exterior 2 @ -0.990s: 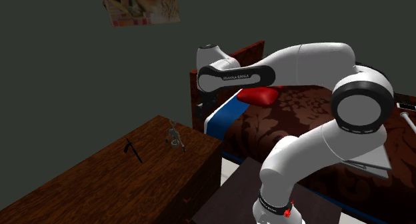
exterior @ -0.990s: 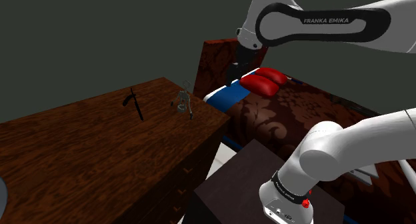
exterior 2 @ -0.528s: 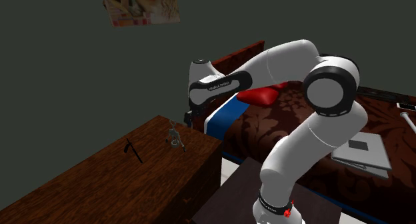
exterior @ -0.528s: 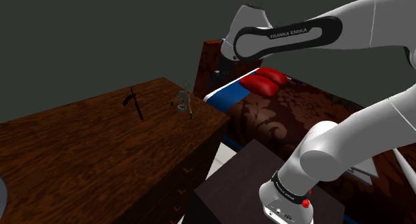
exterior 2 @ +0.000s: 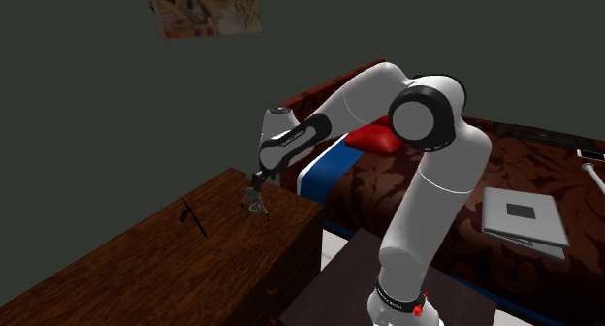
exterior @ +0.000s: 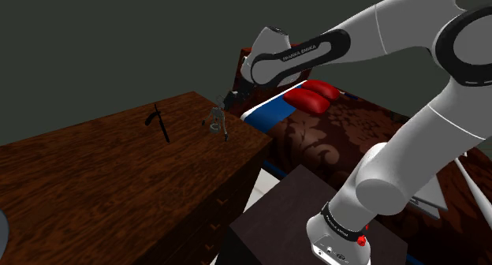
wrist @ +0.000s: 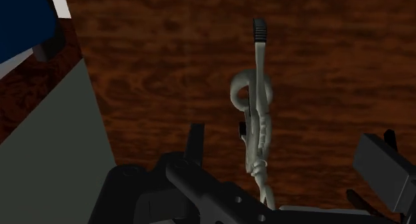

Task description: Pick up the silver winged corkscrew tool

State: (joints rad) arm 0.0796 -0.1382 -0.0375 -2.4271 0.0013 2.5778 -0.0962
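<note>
Two fingers (wrist: 383, 173) stand wide apart — the silver corkscrew (wrist: 257, 123) lies between them, seemingly untouched, on the wooden top (wrist: 167, 56).

Dark wooden top (exterior: 95, 173), silver corkscrew (exterior: 217, 119) near one edge, slim black tool (exterior: 159, 121), perhaps scissors

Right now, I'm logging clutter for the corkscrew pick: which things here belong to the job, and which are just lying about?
Job: silver corkscrew, open gripper, wooden table under it.
Lying about: black tool, red pillows, grey slab on the bed, wall poster.
</note>
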